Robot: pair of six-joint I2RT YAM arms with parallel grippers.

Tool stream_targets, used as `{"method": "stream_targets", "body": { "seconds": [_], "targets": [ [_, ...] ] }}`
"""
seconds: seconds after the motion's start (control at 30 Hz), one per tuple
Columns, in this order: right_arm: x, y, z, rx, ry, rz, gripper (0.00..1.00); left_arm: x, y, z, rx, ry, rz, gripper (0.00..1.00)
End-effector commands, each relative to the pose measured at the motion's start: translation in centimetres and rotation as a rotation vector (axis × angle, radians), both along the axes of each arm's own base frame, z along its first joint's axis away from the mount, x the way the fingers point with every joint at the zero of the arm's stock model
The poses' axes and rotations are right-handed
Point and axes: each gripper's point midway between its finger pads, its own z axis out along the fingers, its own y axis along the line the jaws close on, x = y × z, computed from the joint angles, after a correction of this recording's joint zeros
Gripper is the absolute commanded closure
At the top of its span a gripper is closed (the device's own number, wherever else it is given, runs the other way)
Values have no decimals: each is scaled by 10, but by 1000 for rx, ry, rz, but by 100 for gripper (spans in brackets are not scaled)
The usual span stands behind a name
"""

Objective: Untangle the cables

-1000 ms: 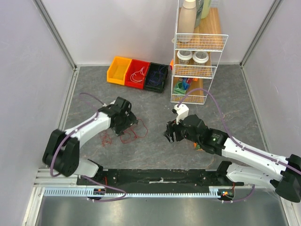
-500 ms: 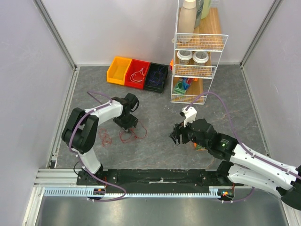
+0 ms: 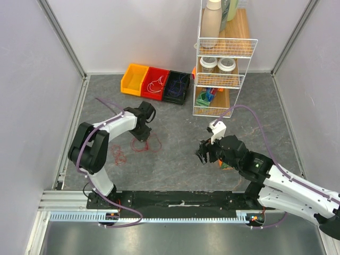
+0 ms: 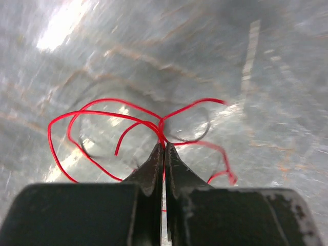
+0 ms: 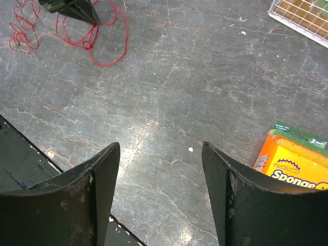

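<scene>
My left gripper (image 3: 142, 136) is shut on a thin red cable (image 3: 147, 144) that lies in loops on the grey table. In the left wrist view the jaws (image 4: 164, 147) meet tip to tip where the strands of the red cable (image 4: 102, 108) cross. A second red cable bundle (image 3: 119, 155) lies apart, just to the left. My right gripper (image 3: 204, 154) hovers open over bare table to the right, nothing between its fingers (image 5: 161, 154). Its view shows both red cables (image 5: 110, 51) (image 5: 23, 31) at the top left, one of them under the left gripper (image 5: 77, 7).
Yellow (image 3: 134, 78), red (image 3: 155, 83) and dark (image 3: 177, 86) bins stand at the back, the last two holding thin cables. A wire rack (image 3: 220, 58) with jars stands at the back right. An orange sponge pack (image 5: 294, 164) lies beside my right gripper.
My left gripper went from wide open to shut on the red cable, and its arm drew the loops slightly toward the back. The right arm drifted a little to the right, still open.
</scene>
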Motion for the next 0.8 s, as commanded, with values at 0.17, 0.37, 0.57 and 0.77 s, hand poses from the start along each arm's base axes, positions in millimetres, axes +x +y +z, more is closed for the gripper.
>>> {"method": "stream_targets", "body": {
  "seconds": [0.17, 0.37, 0.57, 0.77],
  "targets": [
    [3, -3, 18, 27, -34, -19, 27, 143, 23, 128, -102, -704, -328, 98],
    [3, -2, 12, 6, -22, -12, 27, 228, 37, 182, -121, -837, -463, 98],
    [6, -1, 2, -24, -7, -16, 27, 297, 57, 249, -12, -972, -501, 98],
    [12, 2, -3, -57, -5, -21, 27, 326, 59, 311, 1, -1131, -534, 98]
  ]
}}
